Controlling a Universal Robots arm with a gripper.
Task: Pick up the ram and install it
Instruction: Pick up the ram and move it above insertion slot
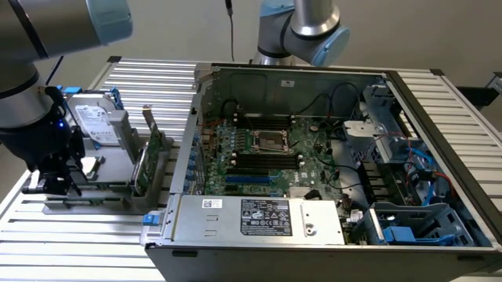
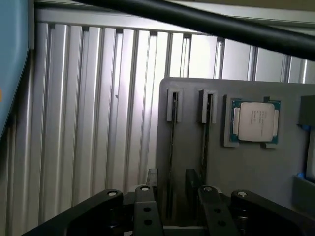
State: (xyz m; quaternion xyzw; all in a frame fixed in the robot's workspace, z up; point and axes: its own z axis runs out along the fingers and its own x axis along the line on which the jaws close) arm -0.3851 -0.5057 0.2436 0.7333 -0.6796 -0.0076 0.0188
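At the exterior view's left, the arm's tool (image 1: 51, 179) hangs low over a gray holder (image 1: 102, 204) that sits on the slatted metal counter (image 1: 157, 76), just beside an open computer case (image 1: 259, 82). The holder also carries an upright hard drive (image 1: 96, 124) and a green expansion card (image 1: 150, 154) standing on edge. Inside the case the motherboard (image 1: 314, 170) lies exposed.

From the wrist view, the tool (image 2: 172, 177) is partly open and grips nothing; its two dark fingers (image 2: 145, 206) stand on either side of one narrow slot of the holder (image 2: 256, 172). The ram (image 2: 172, 142) stands in that slot, seen edge-on as a thin dark strip running between the fingertips; whether either finger touches it cannot be told. A second, parallel slot lies just beside it. Nearby, a square silver processor chip (image 2: 256, 122) rests in its own recess in the holder.
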